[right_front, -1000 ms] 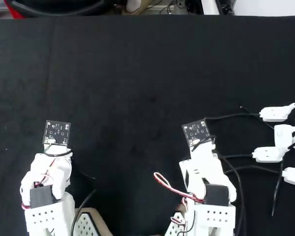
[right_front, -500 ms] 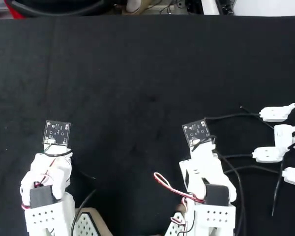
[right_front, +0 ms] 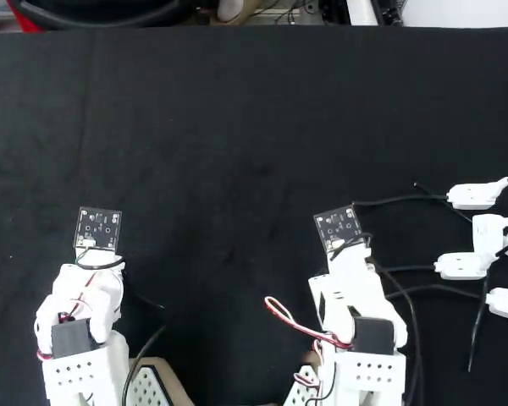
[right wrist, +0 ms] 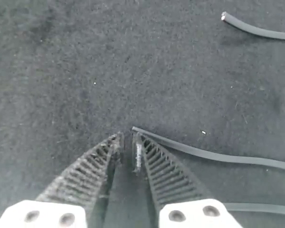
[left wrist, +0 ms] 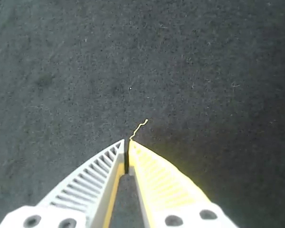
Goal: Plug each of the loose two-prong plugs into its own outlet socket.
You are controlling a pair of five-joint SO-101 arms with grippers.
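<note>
Several white plug and socket pieces lie at the table's right edge in the high view: one [right_front: 472,196] farthest back, a block [right_front: 489,230] beside it, another piece [right_front: 460,266] and one [right_front: 505,303] nearest the front. Thin black cords [right_front: 398,201] trail from them toward the right arm [right_front: 356,309]. My right gripper [right wrist: 127,138] is shut on nothing, low over the cloth, with a black cord [right wrist: 204,154] starting right at its tips. The left arm [right_front: 80,309] sits folded at the front left. My left gripper [left wrist: 128,143] is shut and holds nothing.
Black cloth [right_front: 237,127] covers the table, with wide bare room in the middle and back. A loose cord end [right wrist: 224,16] lies farther ahead of the right gripper. A short pale thread [left wrist: 140,127] lies at the left gripper's tips. Clutter lines the far edge.
</note>
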